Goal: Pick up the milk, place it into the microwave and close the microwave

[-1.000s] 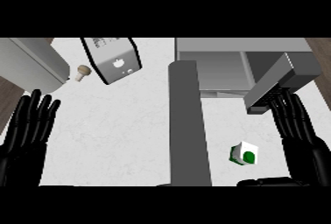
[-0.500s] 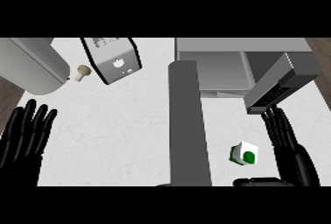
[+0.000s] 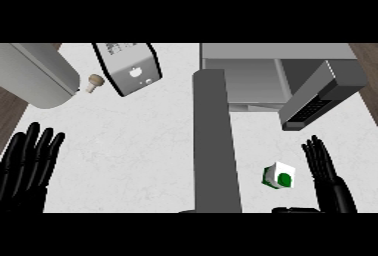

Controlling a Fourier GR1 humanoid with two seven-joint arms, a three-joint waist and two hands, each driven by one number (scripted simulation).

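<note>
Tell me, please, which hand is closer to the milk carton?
The right hand, open just right of the milk carton; the left hand rests far across the counter.

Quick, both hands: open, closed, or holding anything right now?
Left hand: open, fingers straight, holding nothing.
Right hand: open, fingers straight, beside the milk carton but not holding it.

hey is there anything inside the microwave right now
No. The microwave stands open and the visible floor looks bare; its far interior is hidden. The milk sits on the counter beside the right hand.
</note>
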